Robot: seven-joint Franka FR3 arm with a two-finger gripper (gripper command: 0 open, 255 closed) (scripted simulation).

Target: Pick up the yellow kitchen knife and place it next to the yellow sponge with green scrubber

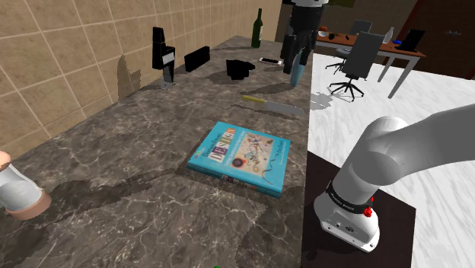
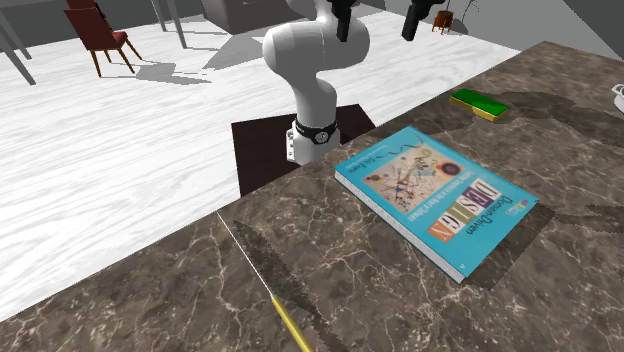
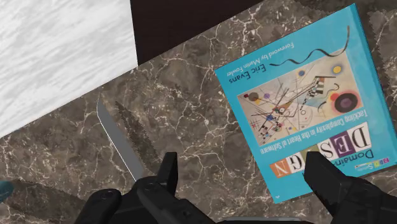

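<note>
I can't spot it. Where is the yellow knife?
In the shoulder view the knife lies flat on the dark counter, near the edge on that view's right, just beyond the blue book.

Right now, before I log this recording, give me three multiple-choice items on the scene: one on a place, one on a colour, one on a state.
1. What lies between the knife and the sponge?
A) a mug B) the book C) a plate
2. The knife's handle is:
A) yellow B) red C) white
3. The gripper is:
A) shut on the knife B) shut on nothing C) open

Answers:
1 B, the book sits on the counter between them.
2 A, the second exterior view shows a yellow handle.
3 C, the fingers stand apart, clasping nothing.
</note>
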